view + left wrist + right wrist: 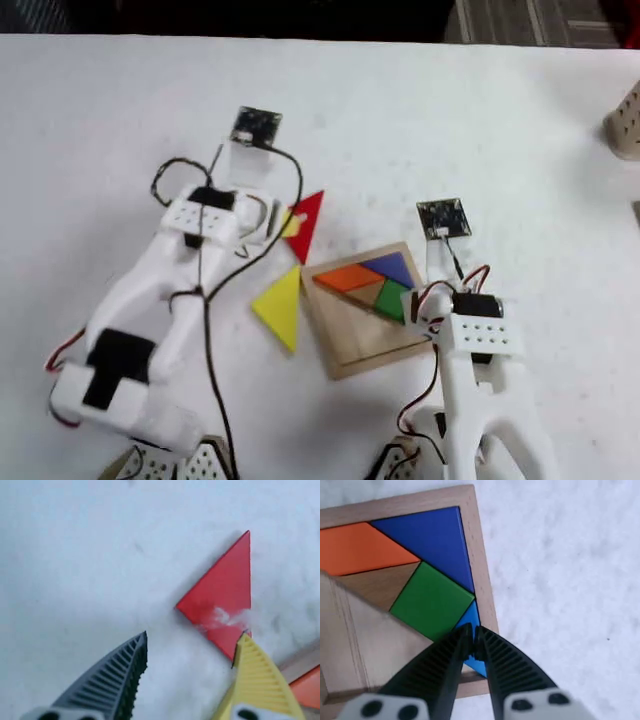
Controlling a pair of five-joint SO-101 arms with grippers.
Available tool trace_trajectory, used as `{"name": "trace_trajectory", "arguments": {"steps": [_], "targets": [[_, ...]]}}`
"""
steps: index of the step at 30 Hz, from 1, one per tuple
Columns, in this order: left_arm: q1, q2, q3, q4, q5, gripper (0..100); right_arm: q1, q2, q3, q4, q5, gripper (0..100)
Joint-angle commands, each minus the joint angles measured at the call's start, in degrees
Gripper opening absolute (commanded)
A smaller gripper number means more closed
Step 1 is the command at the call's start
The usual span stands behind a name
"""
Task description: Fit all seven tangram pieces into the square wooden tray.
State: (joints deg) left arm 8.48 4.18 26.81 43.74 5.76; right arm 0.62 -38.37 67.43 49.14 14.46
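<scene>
Right gripper (471, 630) fingers are sitting together, tips on the light-blue piece (471, 616) in the tray (475, 555), beside green square (432, 602), blue triangle (432, 537) and orange piece (365, 547). Left gripper (194, 634) fingers are standing apart, red triangle (222, 595) just ahead of the tips. Yellow triangle (280, 305) is also waiting outside.

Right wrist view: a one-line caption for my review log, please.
Closed claw over the light-blue piece in the tray corner, beside green square and blue triangle.
</scene>
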Motion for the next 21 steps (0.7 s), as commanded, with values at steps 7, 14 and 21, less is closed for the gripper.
{"name": "trace_trajectory", "arguments": {"steps": [7, 14, 21], "targets": [[1.36, 10.07, -13.63, -1.14, -7.21, 30, -0.66, -2.15, -0.26, -0.4, 0.44, 1.7], [2.95, 15.96, -18.11, -1.05, -8.7, 30, -0.75, -2.15, -0.26, -0.4, 0.53, 1.7], [3.12, 16.4, -18.37, -1.05, -8.7, 30, -0.75, -2.15, -0.26, -0.57, 0.53, 1.7]]}}
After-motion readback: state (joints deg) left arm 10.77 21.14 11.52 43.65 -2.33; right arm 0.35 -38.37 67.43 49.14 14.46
